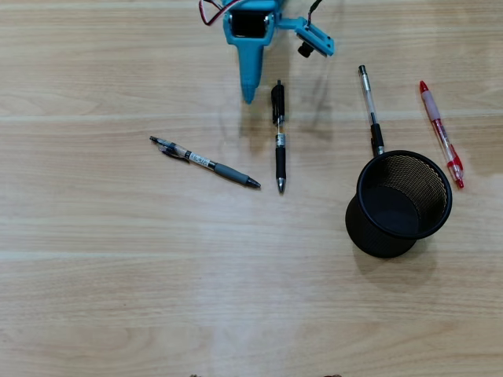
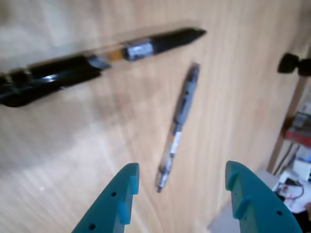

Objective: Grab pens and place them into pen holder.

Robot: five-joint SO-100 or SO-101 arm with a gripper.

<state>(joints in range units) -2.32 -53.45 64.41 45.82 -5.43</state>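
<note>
Nothing has gone into the holder yet, as far as the overhead view shows: its mesh cup looks empty and stands toward the right edge of the wooden surface. Four pens lie loose. The red pen is nearest the right edge, just beside the holder; a clear pen with a black grip runs down to touch or nearly touch the holder's rim; a black pen lies lengthwise near the middle of the far edge; a grey-grip pen lies slanted, left of it. So the whole job appears to remain. The arm sits at the far edge, its gripper tipped down toward the surface just left of the black pen's upper end. In the wrist view the fingers are spread wide and released, grasping nothing, with the grey-grip pen between them farther off and the black pen across the top.
</note>
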